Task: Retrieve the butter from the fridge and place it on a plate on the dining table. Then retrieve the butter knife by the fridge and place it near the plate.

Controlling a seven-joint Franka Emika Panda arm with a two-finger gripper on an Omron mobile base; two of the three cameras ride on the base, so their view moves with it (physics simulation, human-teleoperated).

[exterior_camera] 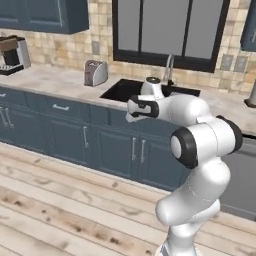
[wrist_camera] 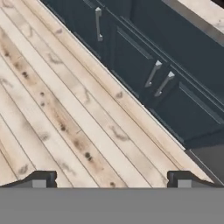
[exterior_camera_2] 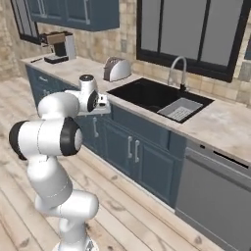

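Above the wooden floor [wrist_camera: 65,109], in front of the blue cabinet doors [wrist_camera: 144,74] under the wall bench [exterior_camera: 45,77], the claw [wrist_camera: 111,179] hangs with its fingertips spread wide, pinching nothing, pointed down at bare planks. Butter, fridge, plate and dining table cannot be placed from this position; which way the butter lies from the claw cannot be told. On the bench stand a toaster [exterior_camera: 95,72] and a coffee machine [exterior_camera: 12,54], left of the sink [exterior_camera_2: 154,95]. Judgement: the base must first drive to find the fridge.
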